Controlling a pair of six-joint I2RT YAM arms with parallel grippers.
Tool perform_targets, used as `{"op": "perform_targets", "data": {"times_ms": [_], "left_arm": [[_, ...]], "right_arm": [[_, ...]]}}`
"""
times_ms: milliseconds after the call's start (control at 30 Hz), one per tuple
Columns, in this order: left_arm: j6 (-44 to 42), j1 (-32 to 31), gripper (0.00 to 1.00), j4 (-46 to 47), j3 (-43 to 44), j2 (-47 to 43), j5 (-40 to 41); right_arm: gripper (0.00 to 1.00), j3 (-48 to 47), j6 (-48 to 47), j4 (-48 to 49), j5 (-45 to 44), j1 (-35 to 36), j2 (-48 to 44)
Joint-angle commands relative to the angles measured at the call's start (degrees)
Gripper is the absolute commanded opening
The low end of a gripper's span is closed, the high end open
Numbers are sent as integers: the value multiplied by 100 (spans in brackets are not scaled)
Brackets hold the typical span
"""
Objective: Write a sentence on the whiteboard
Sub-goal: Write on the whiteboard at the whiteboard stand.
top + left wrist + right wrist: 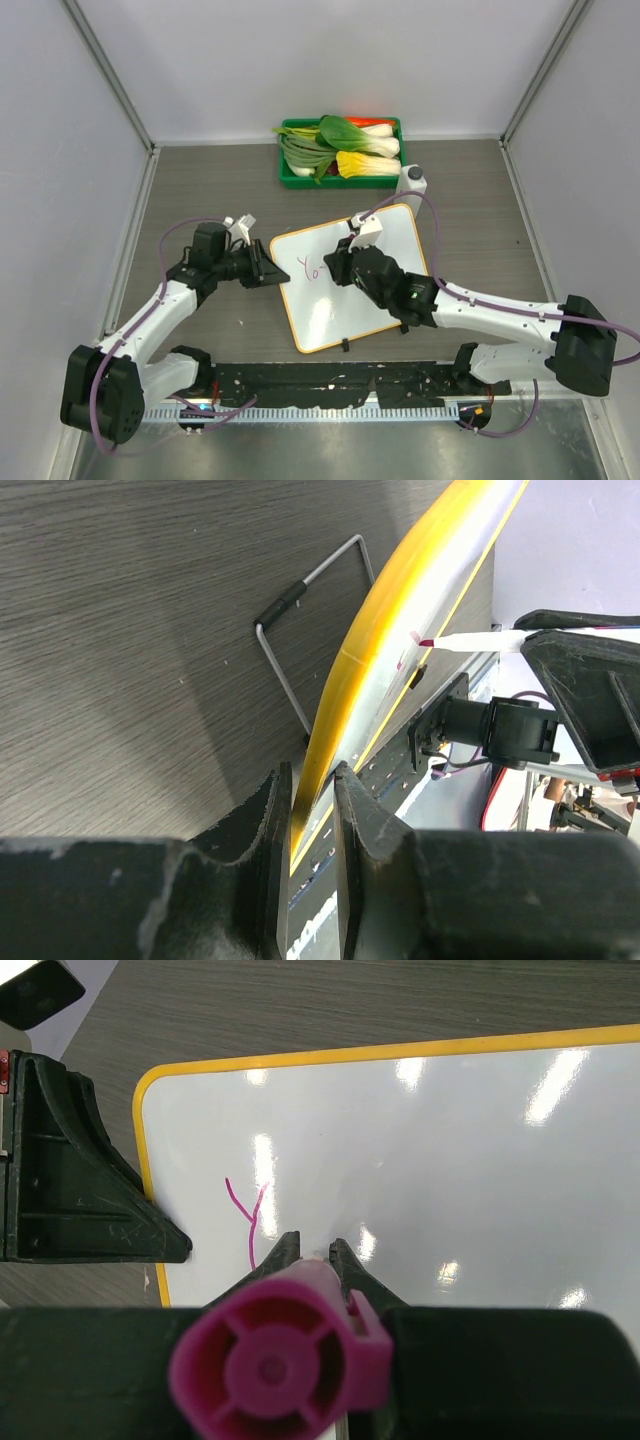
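The whiteboard [330,310], white with an orange rim, lies tilted at the middle of the table. My left gripper [268,268] is shut on its left edge; in the left wrist view the jaws [312,800] pinch the orange rim [400,600]. My right gripper [345,265] is shut on a pink marker [270,1365] and holds it tip-down on the board's upper left part. The pink writing [312,268] reads about "Yo" in the top view. In the right wrist view only the "Y" [247,1215] shows, and the marker tip is hidden behind the fingers [285,1250].
A green tray [330,183] of leafy vegetables stands at the back. A small white cylinder [413,180] stands right of it, near the board's far corner. A wire stand [300,590] sticks out from behind the board. Grey walls enclose the table on three sides.
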State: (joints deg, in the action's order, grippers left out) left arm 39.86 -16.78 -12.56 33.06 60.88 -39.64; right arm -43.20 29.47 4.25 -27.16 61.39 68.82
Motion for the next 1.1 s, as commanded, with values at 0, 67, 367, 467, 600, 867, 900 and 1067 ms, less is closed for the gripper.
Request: {"op": "perform_targets", "data": {"times_ms": [0, 67, 367, 467, 600, 867, 900, 1067], "left_arm": [[-31, -54, 4, 16, 104, 11, 17], [-31, -54, 4, 16, 96, 11, 17], [-31, -54, 4, 16, 96, 20, 17], [-39, -54, 4, 16, 87, 20, 26], [-39, -54, 4, 16, 96, 38, 26], [-39, -72, 4, 16, 104, 29, 18], [-39, -63, 4, 16, 96, 38, 26], [-39, -63, 4, 16, 96, 29, 26]], "right_arm": [[1, 5, 50, 67, -132, -21, -228], [1, 5, 58, 50, -141, -21, -220], [1, 31, 6, 146, -106, -30, -246], [1, 40, -12, 243, -35, -39, -211], [1, -39, -12, 243, -9, -39, -97], [1, -4, 14, 269, -70, -39, -53], [1, 13, 15, 278, -79, -39, -53], [1, 40, 23, 217, -27, -30, -9]]}}
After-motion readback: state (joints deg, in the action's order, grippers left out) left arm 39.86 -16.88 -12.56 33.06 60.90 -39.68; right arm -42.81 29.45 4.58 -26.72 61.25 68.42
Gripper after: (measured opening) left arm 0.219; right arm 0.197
